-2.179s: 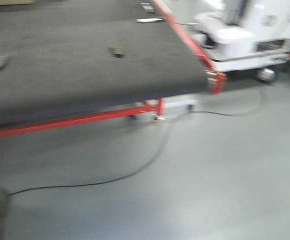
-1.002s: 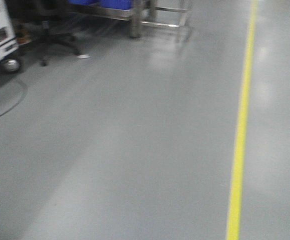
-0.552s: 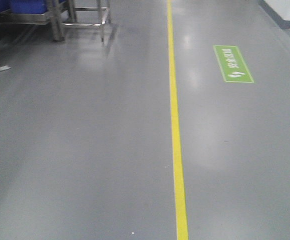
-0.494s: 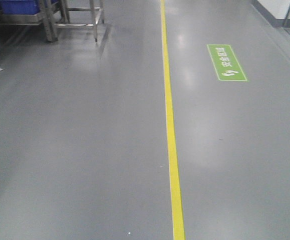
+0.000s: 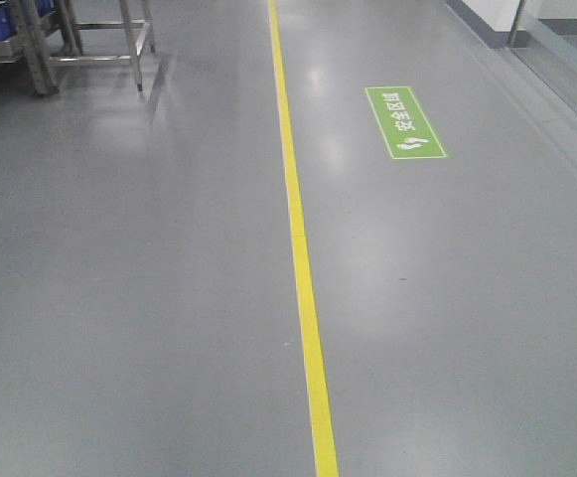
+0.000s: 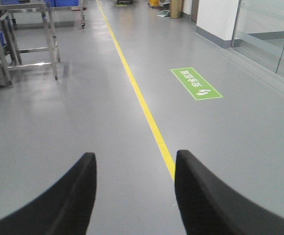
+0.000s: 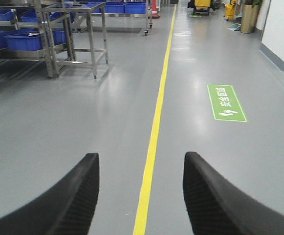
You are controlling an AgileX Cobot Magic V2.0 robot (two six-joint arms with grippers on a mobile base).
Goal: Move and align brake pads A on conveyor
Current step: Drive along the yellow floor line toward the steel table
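Brake pads and conveyor are not seen in any view, so their position cannot be given from here. Only grey floor [image 5: 119, 298] is shown ahead of both tools.

Left tool [image 6: 134, 159]: held wide apart, nothing between. Right tool [image 7: 141, 157]: likewise spread and empty. The fingers [image 7: 78, 196] are black and rounded, with a fine ribbed grip face (ribbing is clearer on the right tool).

Ahead of the tools:
- The floor is smooth, slightly glossy painted surface.
- A yellow line [image 5: 298, 258] is seen running straight away.
- A green floor sign [image 5: 404, 121] with white lettering is laid ahead-right of the line.
- A bare steel rack [image 7: 68, 7] is stood ahead-left, with blue bins [image 7: 32, 39] shelved beside it.

Handling, judged from the task alone: the pads are expected to be stiff, dense for their size, flat and not fragile, with a rough friction face and a slicker backing plate. A pinch across the short width near the middle is advised, so the pad is not swung while being aligned. No grasp can be planned until the conveyor is in view.
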